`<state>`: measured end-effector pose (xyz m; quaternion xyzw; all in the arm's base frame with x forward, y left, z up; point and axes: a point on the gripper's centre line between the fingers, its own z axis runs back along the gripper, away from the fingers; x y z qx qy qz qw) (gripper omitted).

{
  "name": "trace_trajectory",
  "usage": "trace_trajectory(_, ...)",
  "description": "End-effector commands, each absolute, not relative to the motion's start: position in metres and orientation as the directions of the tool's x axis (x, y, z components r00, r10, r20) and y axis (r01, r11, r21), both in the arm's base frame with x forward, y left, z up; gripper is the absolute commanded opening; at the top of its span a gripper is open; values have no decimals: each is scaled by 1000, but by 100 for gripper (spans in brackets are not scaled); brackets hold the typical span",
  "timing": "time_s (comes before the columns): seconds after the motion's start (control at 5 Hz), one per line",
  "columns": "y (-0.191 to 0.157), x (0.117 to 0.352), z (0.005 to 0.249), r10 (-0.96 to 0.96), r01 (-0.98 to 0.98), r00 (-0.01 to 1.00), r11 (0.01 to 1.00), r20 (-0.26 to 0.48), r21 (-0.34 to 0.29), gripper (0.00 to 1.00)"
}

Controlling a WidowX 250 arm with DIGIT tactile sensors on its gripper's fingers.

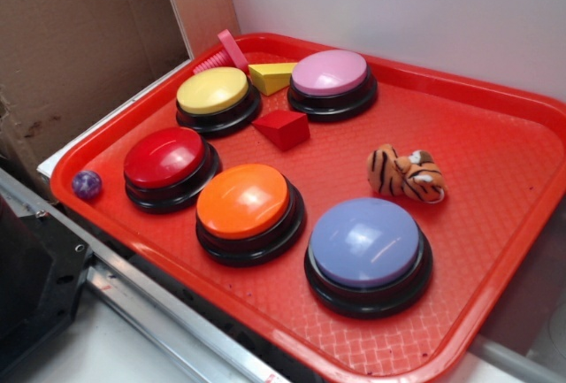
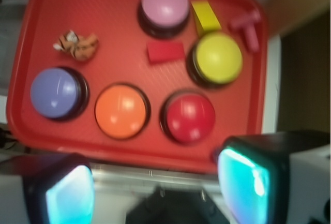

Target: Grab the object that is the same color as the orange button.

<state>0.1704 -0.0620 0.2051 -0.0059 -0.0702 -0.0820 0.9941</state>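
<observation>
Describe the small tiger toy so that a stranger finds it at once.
Look at the red tray holding five dome buttons. Between the pink button and the lavender button lies the plush tiger. It alone is soft and striped orange, black and white.

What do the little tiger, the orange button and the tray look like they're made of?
The tiger looks like soft plush fabric: fuzzy, matte, with slumped, rounded shapes. The orange button looks like hard glossy plastic, its dome showing bright highlights, on a smooth black base, likely plastic too. The red tray appears to be molded plastic with a fine embossed grid texture and a smoother raised rim.
</observation>
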Motion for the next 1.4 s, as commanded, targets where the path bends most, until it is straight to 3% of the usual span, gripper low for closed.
trace_trajectory(0.0, -131, 230, 145, -376, 389, 896, 921, 235, -10, 100)
trace_trajectory(0.4, -170, 276, 80, -486, 519, 830, 853, 273, -60, 100)
trace_trajectory(0.8, -171, 305, 48, -465, 492, 853, 868, 237, -67, 100)
trace_trajectory(1.0, -166, 309, 38, -509, 525, 845, 848, 165, -74, 100)
trace_trajectory(1.2, -163, 311, 30, -497, 515, 849, 854, 178, -73, 100)
